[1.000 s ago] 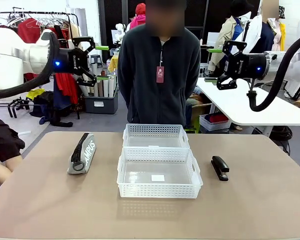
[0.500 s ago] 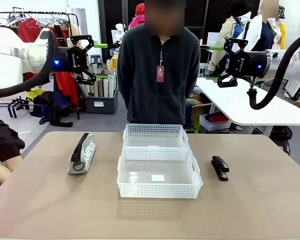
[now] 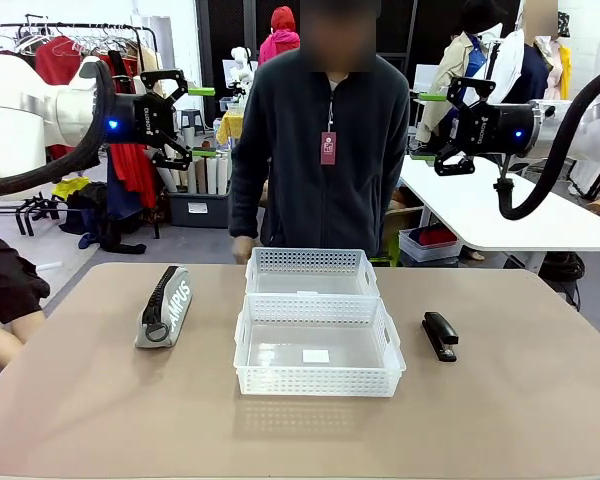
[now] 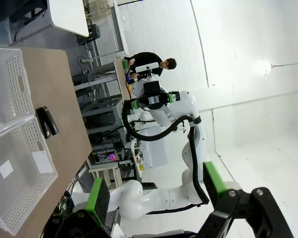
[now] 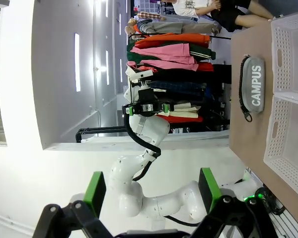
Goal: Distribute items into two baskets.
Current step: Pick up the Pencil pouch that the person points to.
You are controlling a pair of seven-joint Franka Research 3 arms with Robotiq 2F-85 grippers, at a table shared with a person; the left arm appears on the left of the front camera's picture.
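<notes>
The grey "CAMPUS" pouch (image 3: 165, 305) lies on the table's left side, and it also shows in the right wrist view (image 5: 253, 89). The black stapler (image 3: 440, 335) lies on the right, seen too by the left wrist camera (image 4: 47, 121). Between them stand the two baskets, both with no items inside: the near basket (image 3: 318, 382), with a white sticker on its floor, and the far basket (image 3: 310, 262) touching it behind. My left gripper (image 3: 202, 123) hangs open high above the table's left, and my right gripper (image 3: 426, 127) hangs open high on the right. Each points inward. Nothing sits between my left fingers (image 4: 156, 193) or my right fingers (image 5: 151, 191).
A person in a dark jacket stands at the far edge, with one hand (image 3: 242, 248) lowered beside the far basket's left corner. Another person's bare leg is by the table's left edge. The tabletop in front of the baskets is bare.
The person has leaned in toward the table and brought a hand down by the far basket. Both grippers rose slightly a second ago and have held still since.
</notes>
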